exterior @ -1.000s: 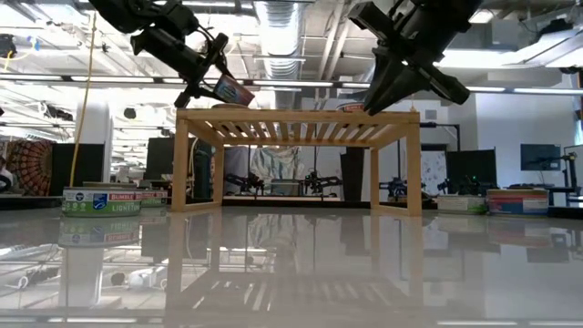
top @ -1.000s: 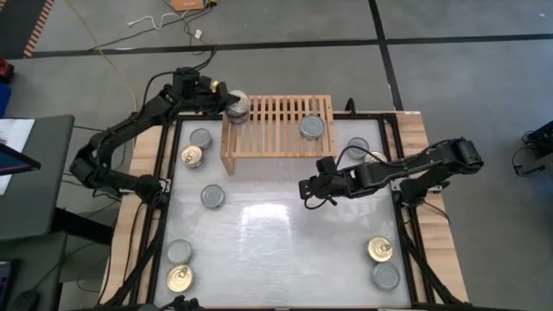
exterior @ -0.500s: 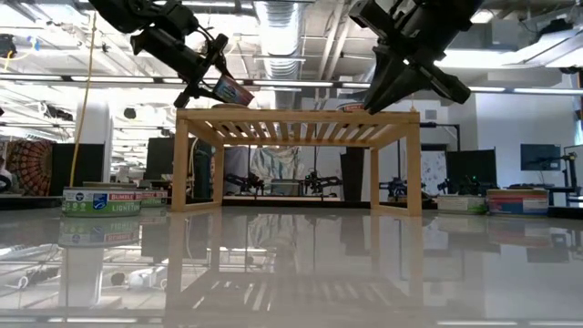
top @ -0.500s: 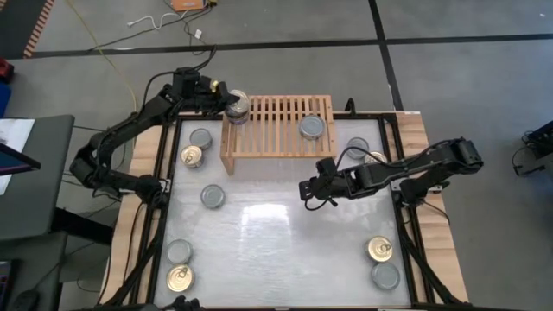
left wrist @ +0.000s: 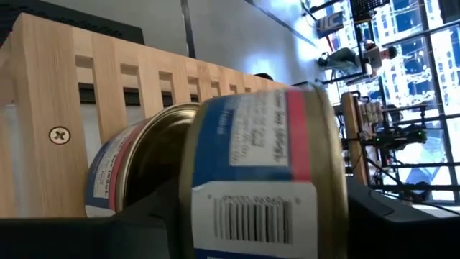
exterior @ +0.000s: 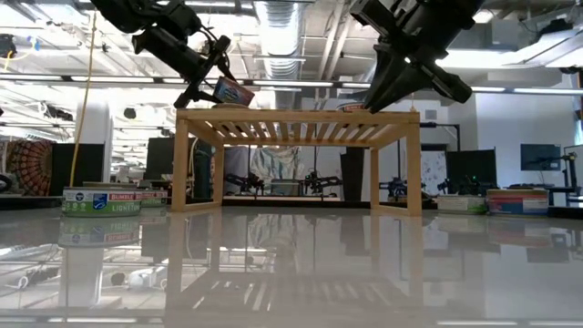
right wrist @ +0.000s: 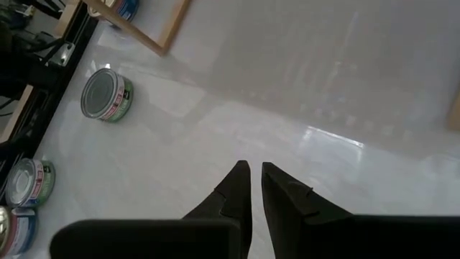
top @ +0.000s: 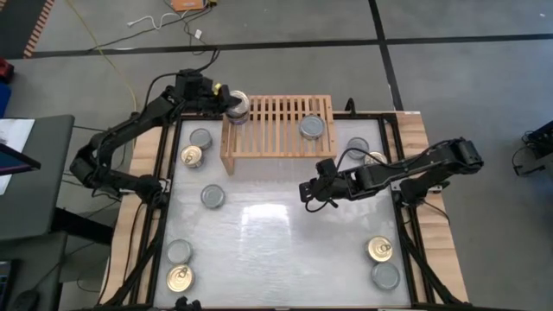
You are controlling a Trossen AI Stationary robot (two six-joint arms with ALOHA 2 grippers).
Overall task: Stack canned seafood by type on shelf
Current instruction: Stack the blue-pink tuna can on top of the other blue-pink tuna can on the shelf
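Since the earlier frame our left gripper (top: 226, 102) has eased apart around the tilted can (exterior: 234, 91) on the shelf (top: 281, 151) corner, which we fear could roll off; our right gripper (top: 306, 188) hangs closed.

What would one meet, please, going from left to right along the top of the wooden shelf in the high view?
Left pincer → the blue-labelled can between its fingers, at the left end of the shelf → bare slats → a silver-topped can towards the right end.
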